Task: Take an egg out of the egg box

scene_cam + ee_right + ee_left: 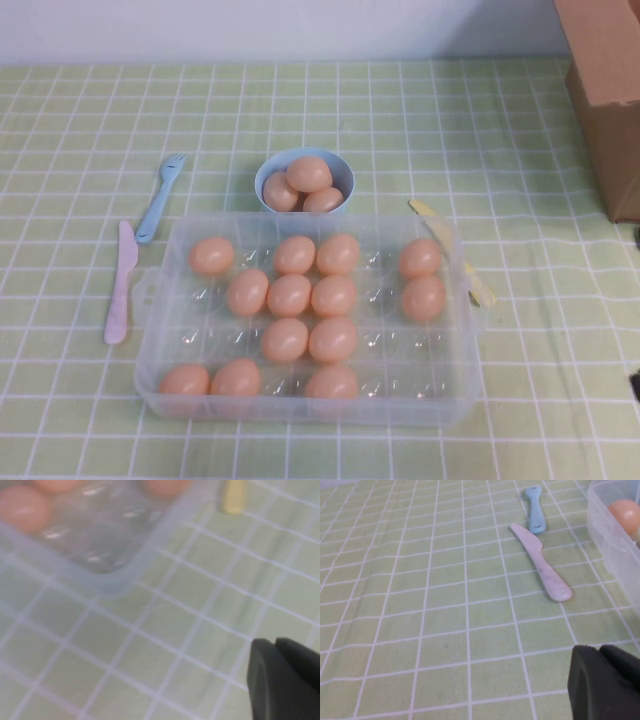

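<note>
Clear plastic rectangular egg box [455, 390] sits mid-table on the green checked cloth [80, 130], lid off, so its smooth orange-tan eggs are reachable from above; the nearest-right egg [423, 297] looks handiest. Three more eggs fill the small light-blue round bowl [268, 172] just behind, likely the drop spot. Pink plastic knife [119, 285] and blue plastic fork [160, 197] lie left of the box, yellow utensil [450, 245] right. Left gripper [606, 685] low over the cloth left of the box, right gripper [282, 680] by its near-right corner; jaws closed on both. Nothing grasped yet.
</note>
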Controlling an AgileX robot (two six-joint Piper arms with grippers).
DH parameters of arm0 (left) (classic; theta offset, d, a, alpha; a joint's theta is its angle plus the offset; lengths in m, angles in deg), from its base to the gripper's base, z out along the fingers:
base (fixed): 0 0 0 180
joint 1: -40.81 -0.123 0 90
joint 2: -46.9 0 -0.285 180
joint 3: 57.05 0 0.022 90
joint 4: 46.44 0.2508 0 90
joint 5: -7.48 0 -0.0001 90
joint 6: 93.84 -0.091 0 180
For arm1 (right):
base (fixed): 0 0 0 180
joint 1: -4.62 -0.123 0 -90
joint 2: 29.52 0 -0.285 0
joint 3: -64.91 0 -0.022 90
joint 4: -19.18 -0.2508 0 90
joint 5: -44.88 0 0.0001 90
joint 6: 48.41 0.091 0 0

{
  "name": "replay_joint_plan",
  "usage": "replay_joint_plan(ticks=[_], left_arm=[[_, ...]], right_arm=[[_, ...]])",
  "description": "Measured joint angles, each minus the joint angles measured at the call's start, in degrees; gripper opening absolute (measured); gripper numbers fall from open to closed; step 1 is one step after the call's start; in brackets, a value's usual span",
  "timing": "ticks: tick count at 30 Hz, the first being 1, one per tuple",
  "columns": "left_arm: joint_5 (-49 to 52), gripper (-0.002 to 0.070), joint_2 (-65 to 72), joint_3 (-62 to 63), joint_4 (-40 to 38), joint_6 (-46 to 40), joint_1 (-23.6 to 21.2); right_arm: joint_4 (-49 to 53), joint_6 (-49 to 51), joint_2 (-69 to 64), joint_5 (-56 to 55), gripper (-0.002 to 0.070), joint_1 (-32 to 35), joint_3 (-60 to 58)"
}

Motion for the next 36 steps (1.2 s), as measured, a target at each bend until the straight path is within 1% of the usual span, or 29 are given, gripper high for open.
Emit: replay_joint_plan(ticks=[4,7,12,16,20,26,32,36], left_arm=[[0.00,-0.0005,0.00,0.00,0.00,0.00,0.00],[0.00,-0.0005,0.00,0.00,0.00,0.00,0.00],[0.00,-0.0005,0.00,0.00,0.00,0.00,0.00],[0.00,-0.0005,0.00,0.00,0.00,0.00,0.00],[0.00,-0.0005,0.00,0.00,0.00,0.00,0.00],[0.00,-0.0005,0.00,0.00,0.00,0.00,0.00],[0.00,-0.0005,0.00,0.00,0.00,0.00,0.00],[0.00,-0.0005,0.00,0.00,0.00,0.00,0.00]], right_arm=[[0.80,-0.36,8.01,-11.93,-0.0017,8.98,-12.75],[1.59,-1.65,15.78,-19.81,-0.0018,14.23,-21.20],[0.91,-2.05,27.12,-26.13,-0.0018,19.02,-29.71],[0.49,-2.15,33.22,-27.23,-0.0018,20.01,-32.97],[0.38,-2.24,37.55,-27.04,-0.0018,20.09,-33.63],[0.32,-2.24,44.89,-22.83,-0.0018,20.09,-33.63],[-0.15,-2.24,46.03,-17.64,-0.0018,20.09,-33.63],[-1.21,-2.24,46.03,-16.68,-0.0018,20.09,-33.63]])
